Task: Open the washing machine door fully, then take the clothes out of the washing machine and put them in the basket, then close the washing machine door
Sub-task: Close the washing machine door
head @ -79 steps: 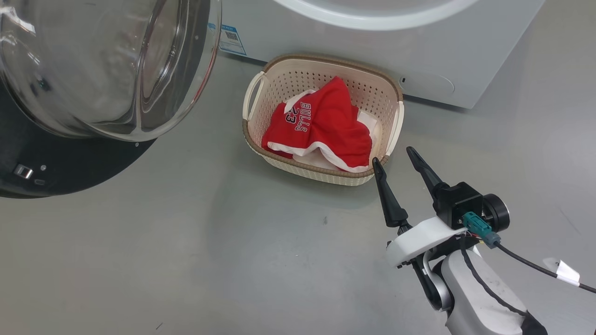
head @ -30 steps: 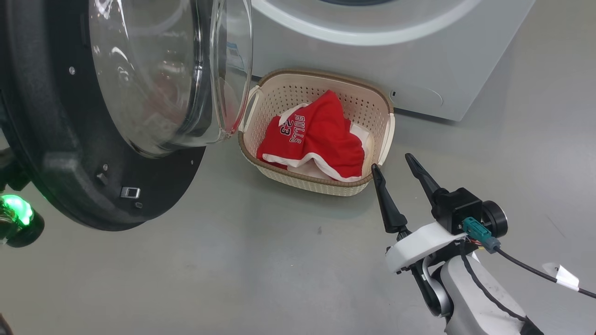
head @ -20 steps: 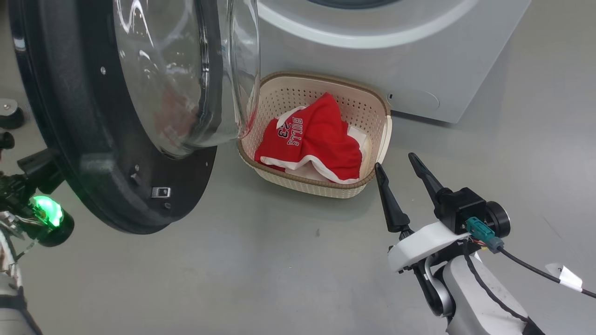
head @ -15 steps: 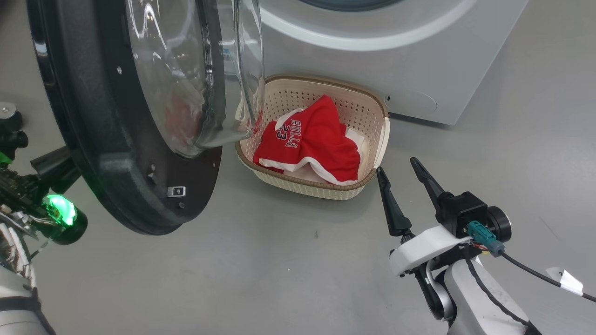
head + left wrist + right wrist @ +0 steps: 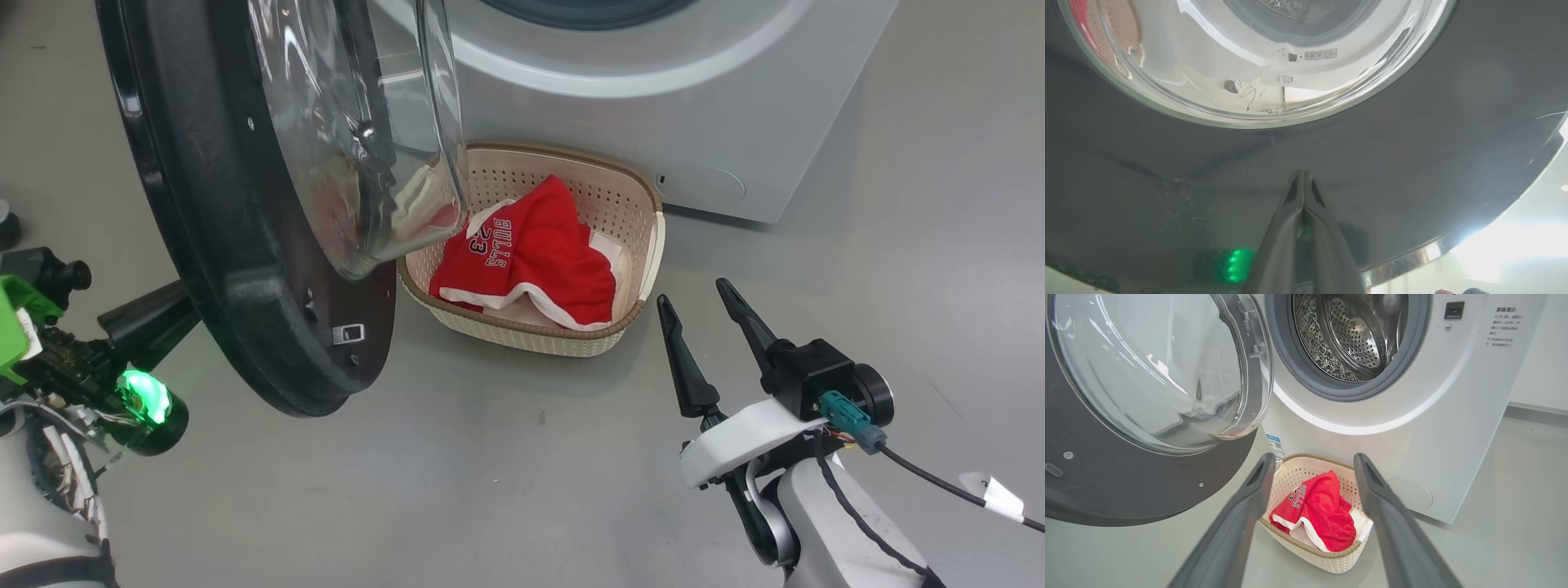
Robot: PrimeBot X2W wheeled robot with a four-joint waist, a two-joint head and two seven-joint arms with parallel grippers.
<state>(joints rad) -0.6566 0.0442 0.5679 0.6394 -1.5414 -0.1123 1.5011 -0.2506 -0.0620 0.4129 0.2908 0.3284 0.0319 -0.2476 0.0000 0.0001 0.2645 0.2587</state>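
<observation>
Door [image 5: 204,245] stands swung out at the washer's [image 5: 653,122] left, its glass bowl hanging over the basket's [image 5: 651,237] left end. That basket sits on the floor [image 5: 490,474] just in front of the washer, red and white clothes [image 5: 531,261] inside. Left gripper [image 5: 1303,175], fingers pressed together on nothing, points at the black outer rim; contact I cannot tell. Right gripper [image 5: 692,292] hovers beyond the basket from the washer, fingers wide and empty.
</observation>
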